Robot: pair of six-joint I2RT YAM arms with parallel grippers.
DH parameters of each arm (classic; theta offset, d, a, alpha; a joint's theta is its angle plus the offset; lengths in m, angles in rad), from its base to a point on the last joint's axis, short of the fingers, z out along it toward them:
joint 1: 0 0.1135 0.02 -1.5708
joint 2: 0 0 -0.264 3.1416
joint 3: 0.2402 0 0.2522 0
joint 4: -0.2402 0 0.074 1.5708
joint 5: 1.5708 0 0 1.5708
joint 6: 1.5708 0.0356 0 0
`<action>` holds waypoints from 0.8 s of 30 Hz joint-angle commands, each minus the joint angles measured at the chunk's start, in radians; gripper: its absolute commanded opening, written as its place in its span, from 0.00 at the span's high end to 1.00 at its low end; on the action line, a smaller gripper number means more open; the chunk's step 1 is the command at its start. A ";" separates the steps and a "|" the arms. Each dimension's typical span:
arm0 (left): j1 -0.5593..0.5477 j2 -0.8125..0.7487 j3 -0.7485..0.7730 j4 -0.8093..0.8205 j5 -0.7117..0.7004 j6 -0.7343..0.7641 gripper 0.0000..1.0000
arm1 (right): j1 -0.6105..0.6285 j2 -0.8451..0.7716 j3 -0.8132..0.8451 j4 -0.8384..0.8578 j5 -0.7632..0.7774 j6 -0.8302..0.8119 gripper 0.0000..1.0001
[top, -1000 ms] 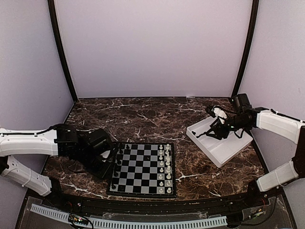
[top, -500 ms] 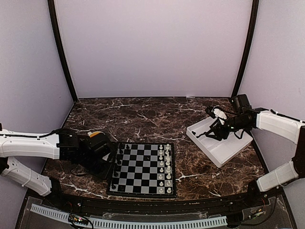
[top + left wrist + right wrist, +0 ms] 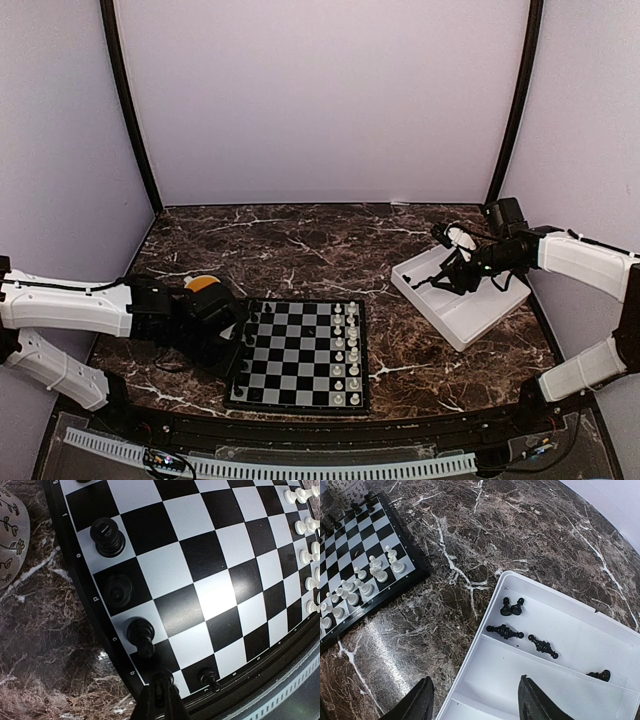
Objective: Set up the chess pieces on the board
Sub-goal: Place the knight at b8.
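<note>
The board (image 3: pixel 300 407) lies near the front of the table. Black chess pieces (image 3: pixel 107 536) stand along its left edge, and white ones (image 3: pixel 346 350) along its right. My left gripper (image 3: pixel 161 687) hangs over the board's near left corner (image 3: pixel 241 352), shut on the head of a black piece (image 3: pixel 162 676) that stands on a square there. Another small black piece (image 3: pixel 209 679) stands one square away. My right gripper (image 3: pixel 475 680) is open above the white tray (image 3: pixel 560 625), with nothing between its fingers. Several black pieces (image 3: pixel 505 631) lie in the tray's far compartment.
A patterned mug (image 3: pixel 9 540) with an orange inside (image 3: pixel 202 284) stands on the marble just left of the board, close to my left arm. The tray (image 3: pixel 470 322) lies at the right of the table, at an angle. Purple walls close in the back and sides.
My left arm has dipped slightly at the near left corner of the board and uncovered the mug behind it. The right gripper has stayed over the tray.
</note>
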 commanded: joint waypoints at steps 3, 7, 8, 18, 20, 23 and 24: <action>-0.009 0.031 -0.012 0.025 0.020 0.004 0.98 | -0.004 0.013 -0.004 0.007 -0.024 -0.009 0.41; -0.009 0.043 -0.012 0.025 0.017 0.006 0.97 | -0.004 0.013 -0.005 0.007 -0.027 -0.010 0.41; -0.009 0.043 -0.014 0.024 0.016 0.007 0.97 | -0.004 0.014 -0.005 0.006 -0.027 -0.009 0.41; -0.009 0.049 -0.020 0.019 0.007 0.008 0.90 | -0.005 0.024 -0.002 0.002 -0.029 -0.010 0.40; -0.009 0.051 -0.019 0.019 0.007 0.010 0.89 | -0.004 0.024 -0.002 0.001 -0.029 -0.011 0.40; -0.009 0.050 -0.019 0.018 0.005 0.010 0.88 | -0.004 0.021 -0.002 0.000 -0.030 -0.012 0.40; -0.009 0.050 -0.019 0.018 0.006 0.010 0.88 | -0.004 0.020 -0.003 -0.001 -0.030 -0.013 0.40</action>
